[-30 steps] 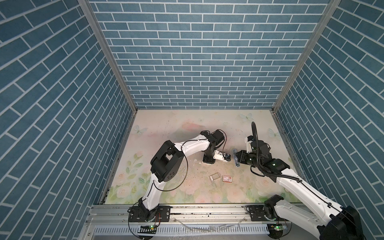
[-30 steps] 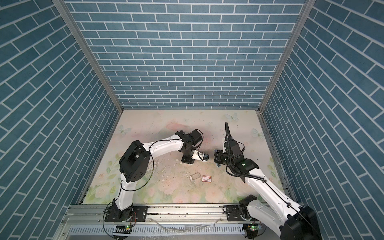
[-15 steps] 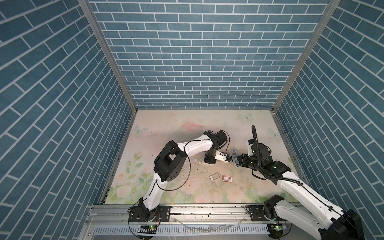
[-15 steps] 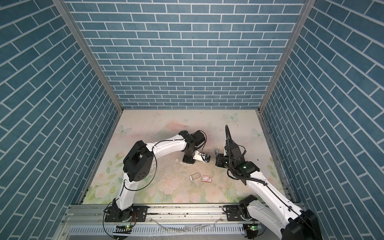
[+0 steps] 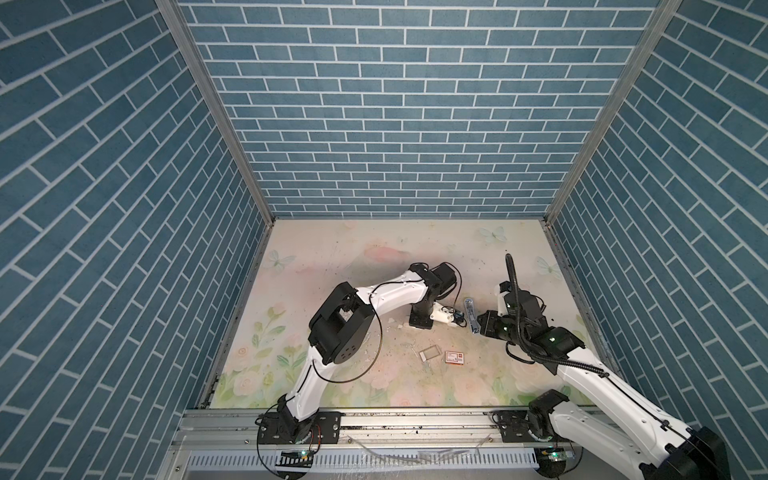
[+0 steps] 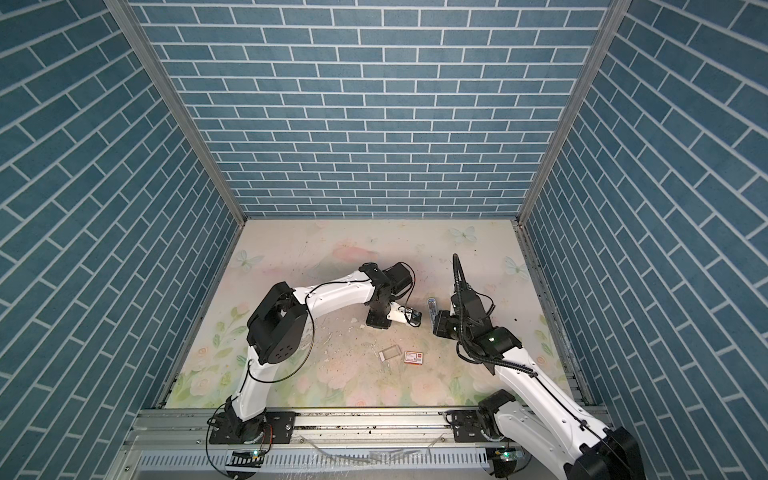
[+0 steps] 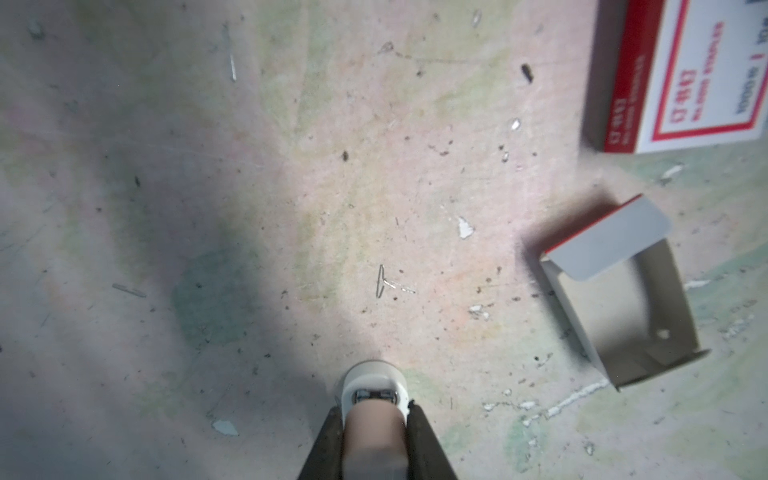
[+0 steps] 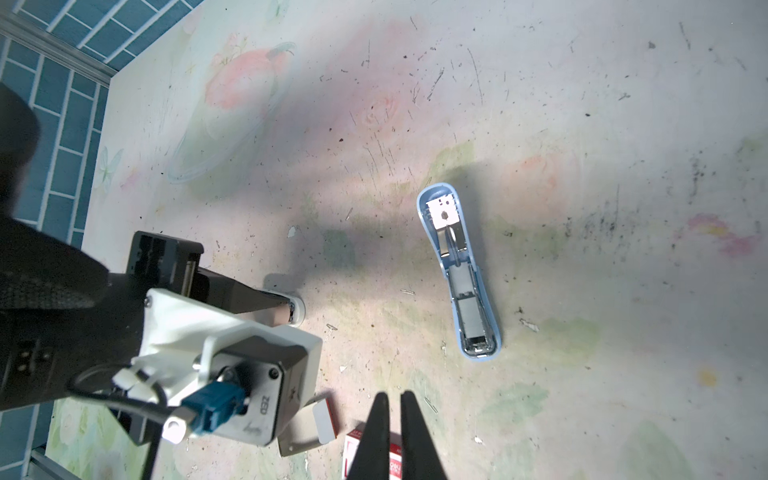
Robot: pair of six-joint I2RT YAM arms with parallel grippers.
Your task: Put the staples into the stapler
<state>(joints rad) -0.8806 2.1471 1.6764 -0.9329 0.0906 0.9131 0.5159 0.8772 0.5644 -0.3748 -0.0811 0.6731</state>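
Between the closed jaws of the left end effector (image 7: 375, 415) sits a small beige object (image 7: 374, 436) with a rounded white tip, gripped and pointed down at the worktop (image 7: 208, 166). The right wrist view shows that tip touching or almost touching the surface. Just ahead of this end effector a few loose staples (image 7: 380, 281) lie singly on the worktop. Farther out to one side rests the grey tray (image 7: 623, 299), open side up, and the red-and-white box (image 7: 685, 75) is just beyond it, near but apart. The right end effector (image 8: 392, 403) is nearly closed, with only a thin slit between its jaws and nothing visible in them. It hangs above the worktop, and the box and tray show just behind its fingertips. Ahead of it the blue stapler (image 8: 457, 274) lies flat and opened, its metal inner channel facing up; whether staples sit in that channel I cannot tell. In both top views the blue stapler (image 5: 470, 314) lies between the two end effectors, just beside the right one, while tray and box sit nearer the rail (image 5: 395, 422) than either.
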